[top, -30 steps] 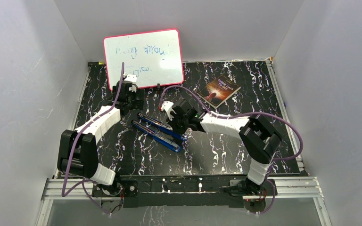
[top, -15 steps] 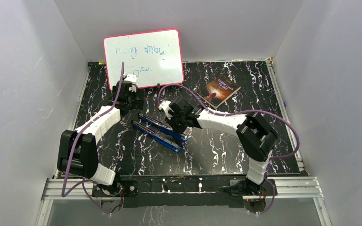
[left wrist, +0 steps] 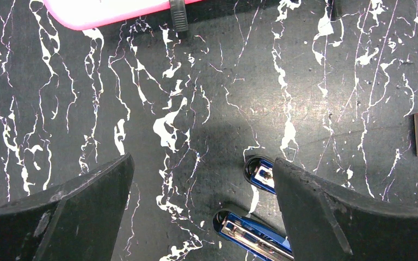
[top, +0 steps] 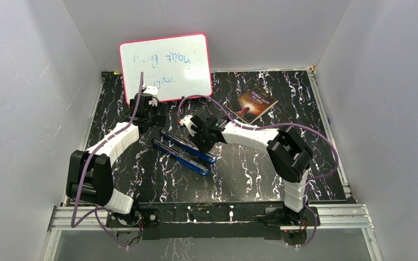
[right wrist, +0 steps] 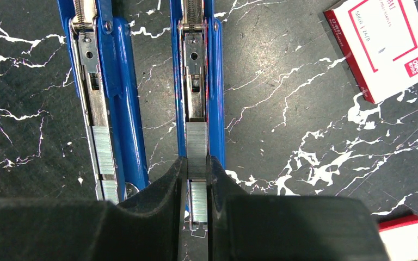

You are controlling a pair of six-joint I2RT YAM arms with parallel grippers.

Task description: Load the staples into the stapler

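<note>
Two blue stapler channels [top: 180,156] lie open side by side on the black marbled table. In the right wrist view, the left channel [right wrist: 121,92] holds a silvery row of staples [right wrist: 103,155]. My right gripper [right wrist: 197,169] is shut on a strip of staples [right wrist: 197,144] that lies in the right channel [right wrist: 214,92]. A second short strip [right wrist: 198,200] shows between the fingers nearer the wrist. My left gripper [left wrist: 201,159] hangs wide open over bare table, its right finger [left wrist: 326,206] above the rounded ends of the stapler [left wrist: 258,173].
A white staple box with a red label [right wrist: 383,46] lies right of the stapler, and another [right wrist: 408,236] sits at the lower right. A pink-framed whiteboard [top: 165,65] leans at the back. A small book [top: 256,104] lies back right. White walls close in the table.
My right arm has swung its elbow left and its gripper has turned slightly in place. The left arm has not moved.
</note>
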